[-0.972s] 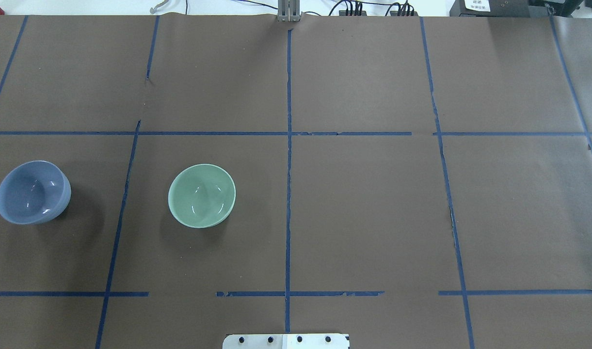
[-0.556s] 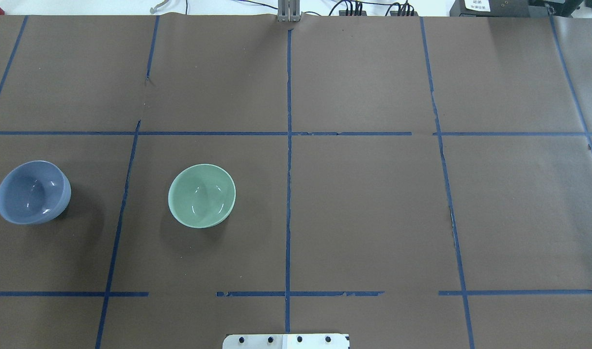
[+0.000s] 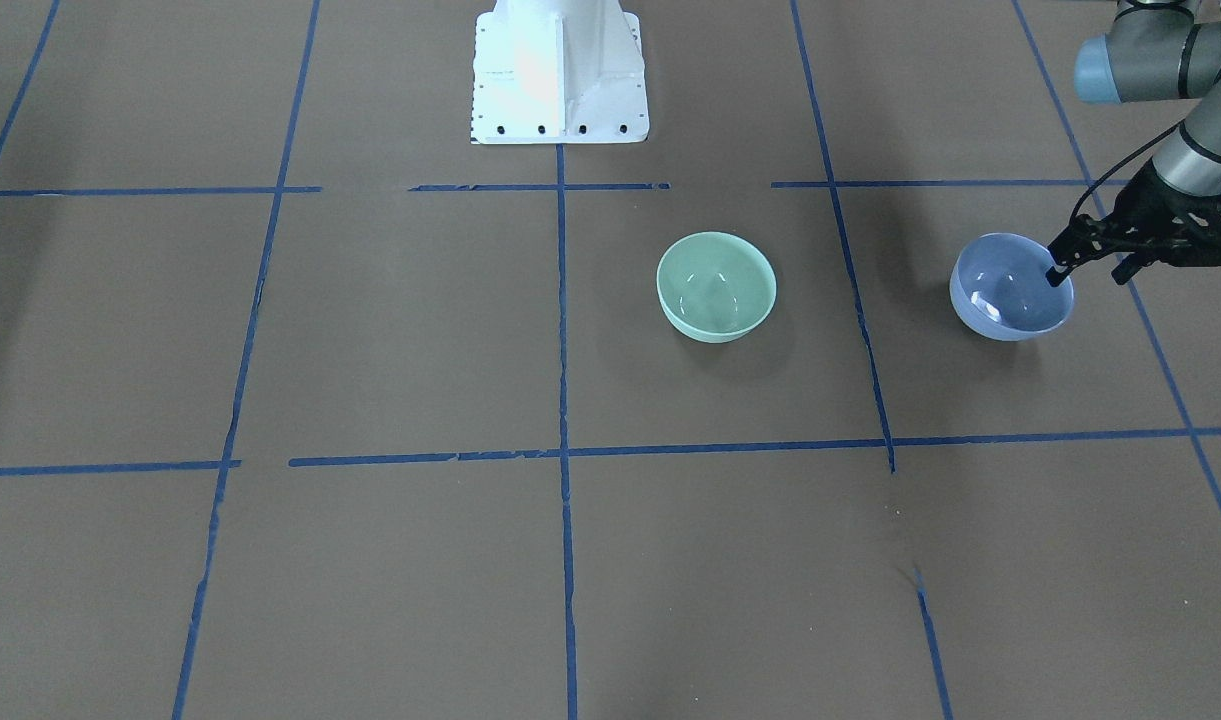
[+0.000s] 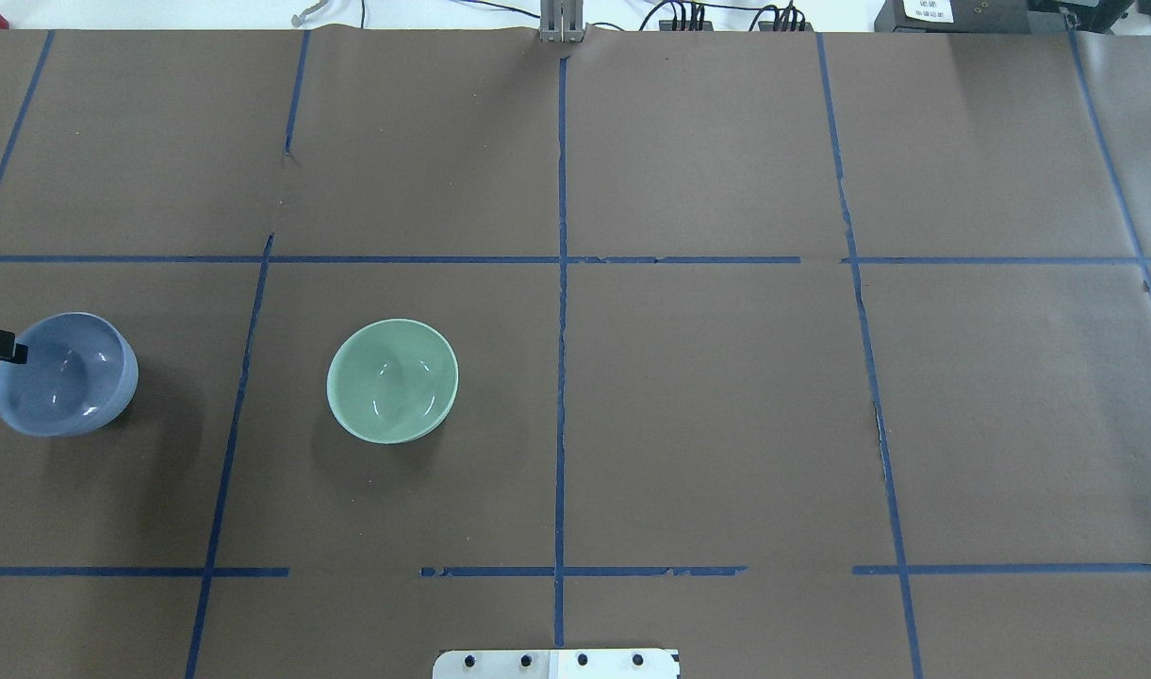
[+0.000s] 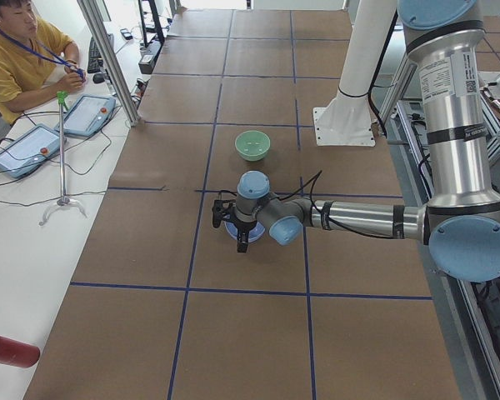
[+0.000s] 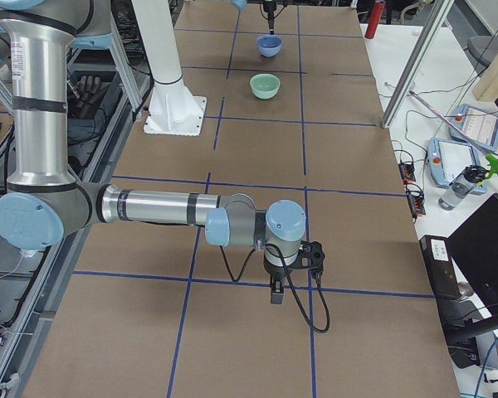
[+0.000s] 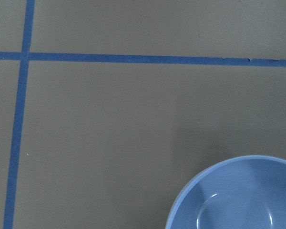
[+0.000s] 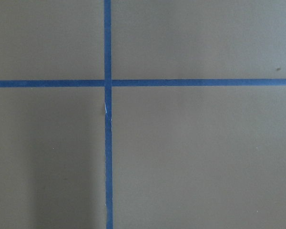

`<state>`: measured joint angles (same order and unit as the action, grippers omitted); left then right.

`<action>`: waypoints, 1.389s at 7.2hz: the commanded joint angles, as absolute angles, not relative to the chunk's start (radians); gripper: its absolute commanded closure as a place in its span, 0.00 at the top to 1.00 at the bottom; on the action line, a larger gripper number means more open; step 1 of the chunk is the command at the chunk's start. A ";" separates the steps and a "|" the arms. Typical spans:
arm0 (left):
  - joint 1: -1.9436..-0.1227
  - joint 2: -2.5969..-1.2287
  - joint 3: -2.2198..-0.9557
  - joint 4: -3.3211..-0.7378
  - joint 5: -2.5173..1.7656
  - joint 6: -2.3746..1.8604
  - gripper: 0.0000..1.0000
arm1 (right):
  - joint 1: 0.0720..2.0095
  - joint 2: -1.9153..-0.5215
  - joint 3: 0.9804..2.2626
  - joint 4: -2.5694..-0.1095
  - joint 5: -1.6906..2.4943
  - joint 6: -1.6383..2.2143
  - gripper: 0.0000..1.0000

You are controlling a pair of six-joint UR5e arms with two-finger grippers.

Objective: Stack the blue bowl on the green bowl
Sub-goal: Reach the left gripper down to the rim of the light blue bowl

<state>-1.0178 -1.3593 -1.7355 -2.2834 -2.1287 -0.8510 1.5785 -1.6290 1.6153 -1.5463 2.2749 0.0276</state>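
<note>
Brown counter (image 4: 726, 424) with a blue tape grid (image 4: 562, 377), white base pedestal (image 3: 558, 70) at the robot's edge. Landmark = green bowl (image 4: 392, 380), upright on the counter, nothing in it.

Right arm (image 6: 158, 207): stretched low, well away from the green bowl toward the robot's right end of the counter. Wrist cam looks straight down on a tape crossing. Right jaws show only in the side view, and they're spread.

Left arm (image 5: 358, 218): reaches out on the green bowl's robot-left side, wrist over the blue bowl.

Blue bowl (image 4: 64, 377): upright on the counter, well apart from the green bowl on its robot-left, one tape line between them. Not stacked.

Left jaws: look spread and holding nothing. One fingertip (image 3: 1055, 275) sits over the blue bowl's rim on the side away from the green bowl, the other outside that rim. Can't tell if there's contact.
</note>
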 commanded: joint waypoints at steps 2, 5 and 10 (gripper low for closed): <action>-0.999 -1.345 -1.729 -2.286 -2.111 -0.858 0.00 | 1.578 -1.629 1.615 -1.546 2.276 0.028 1.00; -1.002 -1.341 -1.749 -2.284 -2.125 -0.858 0.00 | 1.578 -1.629 1.615 -1.546 2.275 0.028 1.00; -1.042 -1.499 -2.144 -1.750 -2.187 -0.905 0.00 | 1.578 -1.629 1.615 -1.546 2.275 0.028 1.00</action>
